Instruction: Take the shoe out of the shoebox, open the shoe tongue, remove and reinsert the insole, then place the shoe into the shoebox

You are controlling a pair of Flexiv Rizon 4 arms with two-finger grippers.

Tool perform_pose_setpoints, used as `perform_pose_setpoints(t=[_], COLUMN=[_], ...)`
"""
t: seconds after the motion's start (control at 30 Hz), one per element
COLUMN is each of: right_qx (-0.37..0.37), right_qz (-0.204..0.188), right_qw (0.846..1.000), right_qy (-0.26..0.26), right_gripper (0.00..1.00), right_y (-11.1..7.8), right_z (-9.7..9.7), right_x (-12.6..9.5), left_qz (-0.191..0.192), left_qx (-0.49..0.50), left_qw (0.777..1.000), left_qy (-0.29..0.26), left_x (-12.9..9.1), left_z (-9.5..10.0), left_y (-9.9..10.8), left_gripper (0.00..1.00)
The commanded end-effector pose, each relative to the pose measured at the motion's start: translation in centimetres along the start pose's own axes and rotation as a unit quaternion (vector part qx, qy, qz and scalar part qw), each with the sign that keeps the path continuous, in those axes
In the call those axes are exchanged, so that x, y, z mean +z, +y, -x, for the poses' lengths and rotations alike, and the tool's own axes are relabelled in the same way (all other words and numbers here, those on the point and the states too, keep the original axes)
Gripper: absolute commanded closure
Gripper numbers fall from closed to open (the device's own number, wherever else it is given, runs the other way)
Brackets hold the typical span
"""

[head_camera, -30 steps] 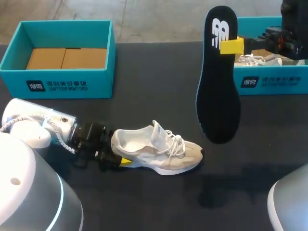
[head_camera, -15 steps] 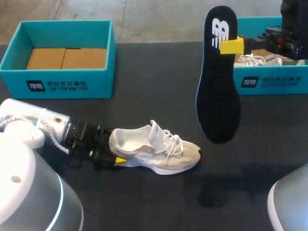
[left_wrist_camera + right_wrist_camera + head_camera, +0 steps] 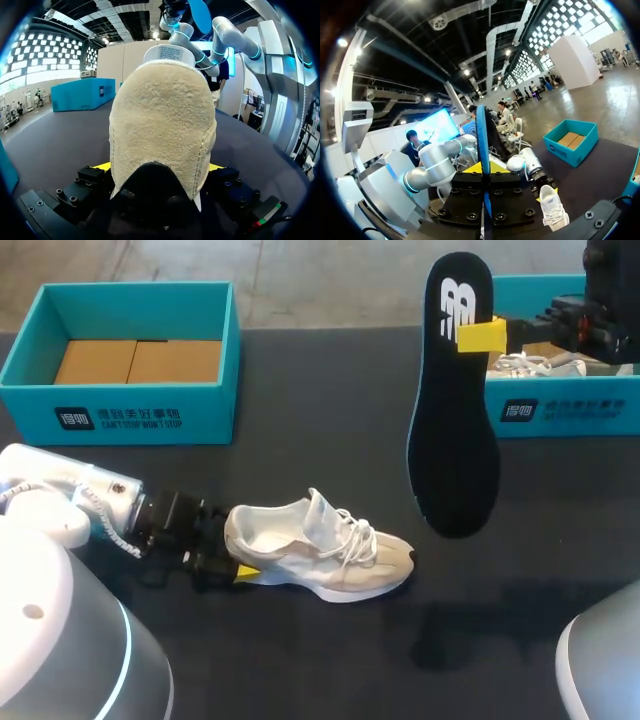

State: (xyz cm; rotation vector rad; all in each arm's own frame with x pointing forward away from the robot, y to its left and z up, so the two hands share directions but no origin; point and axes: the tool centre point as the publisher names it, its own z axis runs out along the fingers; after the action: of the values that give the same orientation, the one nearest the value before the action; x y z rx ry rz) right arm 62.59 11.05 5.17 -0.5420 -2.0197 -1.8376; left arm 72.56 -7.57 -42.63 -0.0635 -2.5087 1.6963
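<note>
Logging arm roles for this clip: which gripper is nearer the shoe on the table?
Left. The left gripper grips the shoe at its heel; the right gripper is raised off to the far right, holding the insole in the air.

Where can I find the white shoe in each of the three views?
Head view: shoe on the table, near the middle.
Left wrist view: its heel, in the left gripper.
Right wrist view: shoe on the table, beyond the right gripper.
Shared landmark: the insole.

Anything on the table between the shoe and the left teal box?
Nothing. In the head view, only bare table lies between the shoe and the left box.
</note>
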Motion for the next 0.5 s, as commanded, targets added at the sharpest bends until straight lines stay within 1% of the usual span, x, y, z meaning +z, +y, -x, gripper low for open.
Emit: perform_pose_setpoints(t=[0.03,0.17,0.33,0.5], right_qx=[0.0,0.0,0.0,0.0], right_qz=[-0.001,-0.001,-0.001,-0.001], right_qw=[1.0,1.0,1.0,1.0], right_qy=[0.001,0.001,0.001,0.001], right_gripper=[1.0,1.0,1.0,1.0], right_y=[0.16,0.16,0.16,0.16], right_z=[0.25,0.25,0.25,0.25], right_x=[0.23,0.23,0.23,0.23], left_qz=[0.001,-0.008,0.004,-0.007], left_qx=[0.0,-0.011,-0.001,-0.012], left_qw=[1.0,1.0,1.0,1.0], left_qy=[0.001,0.007,0.011,-0.014], left_x=[-0.94,-1.2,-0.68,-0.87], left_z=[0.13,0.22,-0.22,0.49], left_y=[0.49,0.88,1.03,1.47], left_gripper=[0.0,0.0,0.0,0.0])
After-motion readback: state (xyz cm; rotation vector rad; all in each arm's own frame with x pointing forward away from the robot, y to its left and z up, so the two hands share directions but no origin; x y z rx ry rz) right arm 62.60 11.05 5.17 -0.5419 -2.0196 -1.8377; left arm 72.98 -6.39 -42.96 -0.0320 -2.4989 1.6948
